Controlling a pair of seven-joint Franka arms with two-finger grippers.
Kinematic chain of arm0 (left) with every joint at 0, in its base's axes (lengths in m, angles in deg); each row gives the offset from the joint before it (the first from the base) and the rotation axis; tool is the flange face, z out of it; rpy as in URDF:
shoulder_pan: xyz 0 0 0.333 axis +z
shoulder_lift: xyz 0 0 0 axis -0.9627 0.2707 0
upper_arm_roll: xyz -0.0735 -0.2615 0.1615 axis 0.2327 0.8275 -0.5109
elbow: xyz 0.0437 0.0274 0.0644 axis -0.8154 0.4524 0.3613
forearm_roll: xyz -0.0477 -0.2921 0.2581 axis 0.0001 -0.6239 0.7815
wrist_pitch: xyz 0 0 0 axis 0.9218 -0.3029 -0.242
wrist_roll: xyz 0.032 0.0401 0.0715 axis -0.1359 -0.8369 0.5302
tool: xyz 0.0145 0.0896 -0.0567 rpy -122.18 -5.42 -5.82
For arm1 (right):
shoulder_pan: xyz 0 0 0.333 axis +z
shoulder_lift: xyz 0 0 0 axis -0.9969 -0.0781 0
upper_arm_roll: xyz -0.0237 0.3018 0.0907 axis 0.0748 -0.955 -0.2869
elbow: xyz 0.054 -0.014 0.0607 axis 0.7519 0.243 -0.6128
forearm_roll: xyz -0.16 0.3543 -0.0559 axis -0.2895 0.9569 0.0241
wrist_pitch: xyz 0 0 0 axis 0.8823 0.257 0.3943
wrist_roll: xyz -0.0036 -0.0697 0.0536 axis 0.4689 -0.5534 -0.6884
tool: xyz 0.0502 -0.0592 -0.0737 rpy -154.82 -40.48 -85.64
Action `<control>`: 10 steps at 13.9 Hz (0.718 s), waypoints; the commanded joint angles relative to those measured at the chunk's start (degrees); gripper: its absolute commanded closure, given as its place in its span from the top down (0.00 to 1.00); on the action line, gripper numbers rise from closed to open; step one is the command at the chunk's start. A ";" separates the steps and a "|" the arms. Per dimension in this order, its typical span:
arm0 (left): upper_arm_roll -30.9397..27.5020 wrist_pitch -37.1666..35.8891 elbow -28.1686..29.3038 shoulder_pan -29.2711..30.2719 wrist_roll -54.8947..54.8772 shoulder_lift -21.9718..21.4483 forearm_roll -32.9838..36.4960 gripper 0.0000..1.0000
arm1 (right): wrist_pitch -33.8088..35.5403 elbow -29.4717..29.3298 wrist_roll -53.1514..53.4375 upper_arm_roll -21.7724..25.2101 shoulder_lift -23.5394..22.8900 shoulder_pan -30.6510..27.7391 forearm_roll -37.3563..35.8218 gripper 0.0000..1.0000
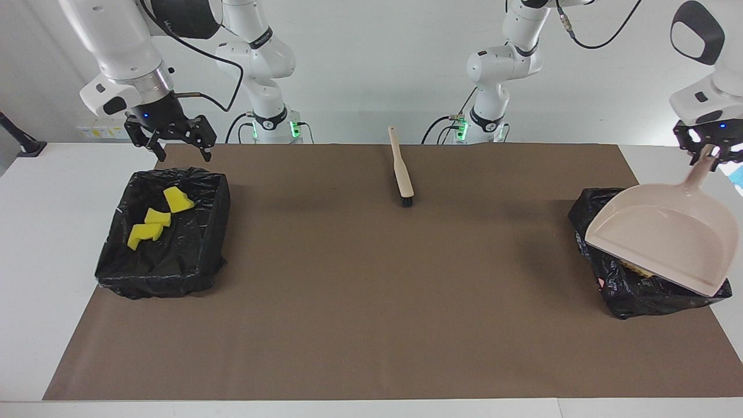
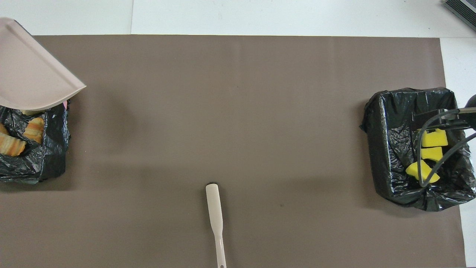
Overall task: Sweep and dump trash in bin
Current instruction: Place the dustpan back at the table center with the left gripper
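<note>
Three yellow foam chunks [image 1: 157, 217] [image 2: 431, 152] lie in a black-lined bin [image 1: 200, 244] [image 2: 386, 149] at the right arm's end of the table. My right gripper [image 1: 183, 151] hangs open and empty over that bin. My left gripper [image 1: 709, 152] is shut on the handle of a pale pink dustpan [image 1: 662, 232] [image 2: 26, 70], held tilted over a second black-lined bin [image 1: 638, 296] [image 2: 48, 160] at the left arm's end. Golden-brown bread pieces [image 2: 11, 145] lie in that bin. The dustpan hides part of it.
A beige hand brush [image 1: 401, 174] [image 2: 215, 216] with black bristles lies on the brown mat [image 1: 371, 302] in the middle, near the robots. The white table [image 1: 52, 232] shows past the mat's edges.
</note>
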 commanded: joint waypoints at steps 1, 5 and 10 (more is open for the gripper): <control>-0.94 -0.56 7.95 -5.57 17.63 -4.95 -8.91 0.00 | -0.22 1.09 0.99 -0.15 0.83 -0.13 0.13 1.00; -0.94 10.12 18.59 -17.26 50.41 -6.20 -21.66 0.00 | -0.13 1.09 0.99 -0.07 0.83 -0.74 0.13 1.00; -0.94 29.03 26.87 -32.20 69.00 0.01 -24.76 0.00 | 0.04 1.09 0.99 -0.15 0.83 -0.13 0.13 1.00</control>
